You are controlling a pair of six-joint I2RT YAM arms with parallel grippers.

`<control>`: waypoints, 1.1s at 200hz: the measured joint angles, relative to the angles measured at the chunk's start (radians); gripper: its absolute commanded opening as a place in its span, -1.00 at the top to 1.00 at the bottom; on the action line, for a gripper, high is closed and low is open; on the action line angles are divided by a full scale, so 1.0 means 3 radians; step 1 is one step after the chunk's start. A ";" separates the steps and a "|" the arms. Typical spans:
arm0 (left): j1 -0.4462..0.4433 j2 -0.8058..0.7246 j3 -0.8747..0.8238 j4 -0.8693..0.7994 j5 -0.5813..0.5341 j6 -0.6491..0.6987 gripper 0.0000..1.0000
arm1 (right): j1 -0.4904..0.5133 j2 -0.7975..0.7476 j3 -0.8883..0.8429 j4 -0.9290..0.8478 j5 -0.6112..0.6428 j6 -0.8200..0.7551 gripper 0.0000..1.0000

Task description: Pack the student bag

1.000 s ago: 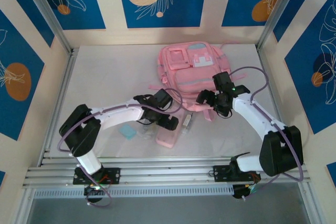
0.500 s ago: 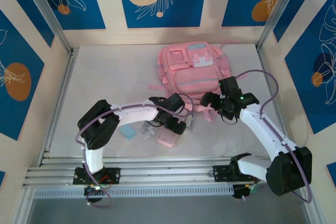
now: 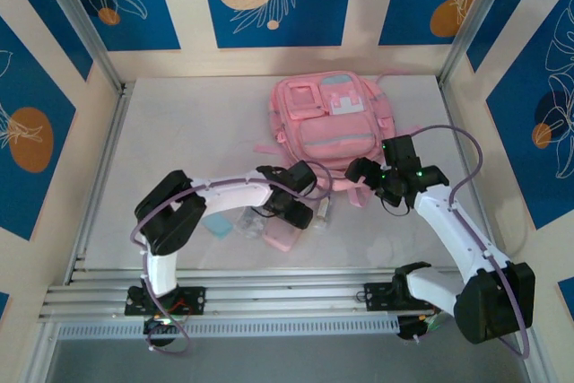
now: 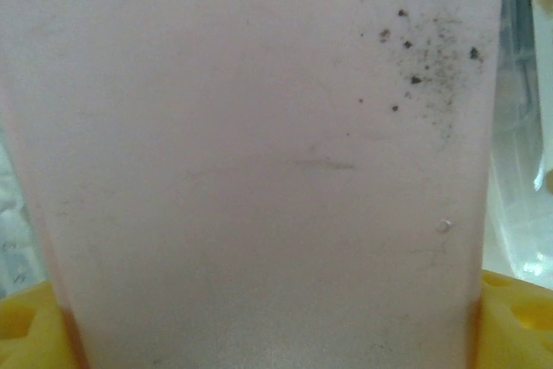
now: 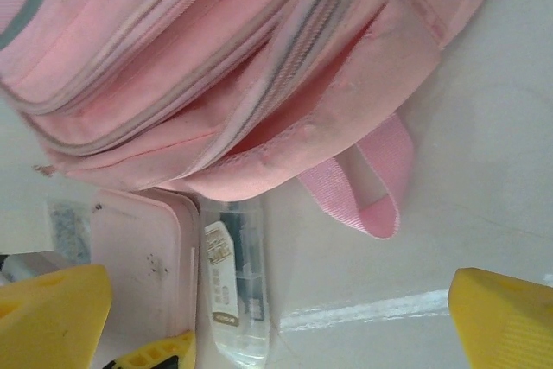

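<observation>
Pink pencil case (image 4: 259, 170) runs lengthwise between the fingers of the left gripper (image 3: 291, 215); gripped or not, I cannot tell. The student bag (image 3: 332, 118) lies just beyond, nearer the wide-open, empty right gripper (image 3: 361, 171)

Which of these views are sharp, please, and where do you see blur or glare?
Top view: even light, sharp throughout, soft shadows on the table. Left wrist view: the case is too close, soft and washed out. Right wrist view: the bag is fairly sharp; a glare streak crosses the table below it.
</observation>
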 measured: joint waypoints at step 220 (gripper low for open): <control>0.0254 -0.0821 -0.0061 0.0917 0.0739 0.0011 -1.00 | -0.0248 0.0327 -0.0510 0.2037 -0.2408 0.0184 0.48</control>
